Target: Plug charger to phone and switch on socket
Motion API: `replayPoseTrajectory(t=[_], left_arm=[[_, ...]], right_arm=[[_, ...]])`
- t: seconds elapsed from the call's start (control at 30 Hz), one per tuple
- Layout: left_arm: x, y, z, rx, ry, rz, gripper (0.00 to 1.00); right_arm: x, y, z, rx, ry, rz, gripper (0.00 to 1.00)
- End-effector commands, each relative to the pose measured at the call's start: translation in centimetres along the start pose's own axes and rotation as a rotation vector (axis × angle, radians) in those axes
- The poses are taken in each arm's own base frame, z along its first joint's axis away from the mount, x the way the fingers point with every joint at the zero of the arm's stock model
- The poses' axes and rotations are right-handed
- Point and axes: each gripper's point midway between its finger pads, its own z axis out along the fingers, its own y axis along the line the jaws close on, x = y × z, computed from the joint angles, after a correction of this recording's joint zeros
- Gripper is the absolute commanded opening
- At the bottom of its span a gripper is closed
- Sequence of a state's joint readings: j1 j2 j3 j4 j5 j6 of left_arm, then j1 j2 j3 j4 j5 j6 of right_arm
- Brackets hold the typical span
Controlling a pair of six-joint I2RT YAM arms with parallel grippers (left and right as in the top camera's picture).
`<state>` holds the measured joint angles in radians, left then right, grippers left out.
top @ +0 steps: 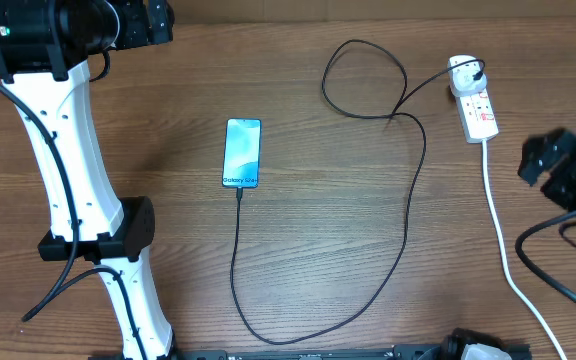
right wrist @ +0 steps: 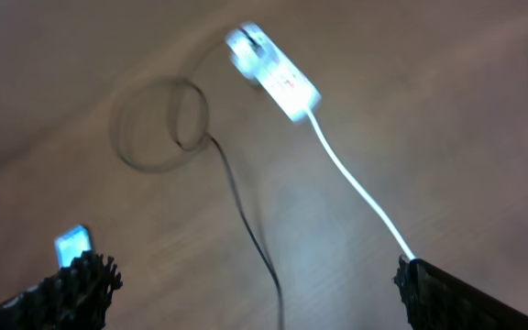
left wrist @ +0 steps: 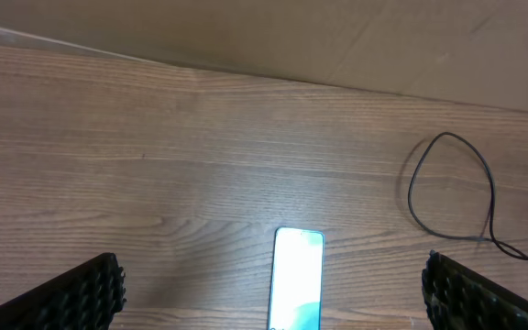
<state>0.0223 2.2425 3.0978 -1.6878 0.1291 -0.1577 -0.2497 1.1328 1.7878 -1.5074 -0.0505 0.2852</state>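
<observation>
Charger [top: 236, 230] joins phone [top: 242, 152] and socket [top: 478, 110]; left tool [left wrist: 280, 295] and right tool [right wrist: 269, 295] both gape wide, empty.

White-shelled left arm [top: 63, 150] with black joint housings [top: 128, 228]; matte black, ribbed claw fingers [left wrist: 71, 298].

Bright, even light from above fills the overhead view. The wooden worktop [top: 318, 250] is sharp from edge to edge, with only soft, short shadows beside the left arm [top: 63, 170]. The phone [top: 242, 152] screen reads cleanly, without glare. The left wrist view is crisp but a little dimmer, and the left pincer [left wrist: 271, 293] fingers [left wrist: 81, 298] are near-black at the lower corners. The right wrist view is badly smeared: the socket [right wrist: 273, 69] blows out to glowing white, its cord [right wrist: 356, 188] blooms, the charger [right wrist: 246, 220] loop doubles, and a pale sheen crosses the wood.
</observation>
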Motion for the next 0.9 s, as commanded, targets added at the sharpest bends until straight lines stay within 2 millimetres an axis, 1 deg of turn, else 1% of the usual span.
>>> replayPoseTrajectory(t=[0.0, 0.07, 0.17, 0.3, 0.37, 0.4, 0.53, 0.7, 0.87], left_arm=[[-0.2, 0.2, -0.4, -0.01, -0.012, 0.003, 1.0], [-0.2, 0.2, -0.4, -0.01, -0.012, 0.003, 1.0], [-0.2, 0.2, -0.4, -0.01, -0.012, 0.003, 1.0], [-0.2, 0.2, -0.4, -0.01, -0.012, 0.003, 1.0], [-0.2, 0.2, -0.4, -0.01, -0.012, 0.003, 0.99], [-0.2, 0.2, -0.4, -0.01, -0.012, 0.003, 0.99], [-0.2, 0.2, -0.4, -0.01, -0.012, 0.003, 0.99], [-0.2, 0.2, -0.4, -0.01, -0.012, 0.003, 1.0], [-0.2, 0.2, -0.4, -0.01, -0.012, 0.003, 1.0]], right_arm=[[-0.6, 3.6, -0.7, -0.173, -0.102, -0.205, 1.0], [-1.0, 4.9, -0.8, -0.227, -0.184, -0.261, 1.0], [-1.2, 6.1, -0.9, -0.299, -0.317, -0.292, 1.0], [-0.6, 6.6, -0.4, -0.375, -0.483, -0.31, 1.0], [0.4, 6.3, 0.1, -0.408, -0.562, -0.315, 1.0], [1.5, 6.0, 0.7, -0.433, -0.622, -0.316, 1.0], [4.2, 5.0, 2.4, -0.475, -0.712, -0.319, 1.0], [7.2, 3.8, 5.0, -0.513, -0.786, -0.318, 1.0], [9.9, 3.2, 7.5, -0.547, -0.82, -0.324, 1.0]])
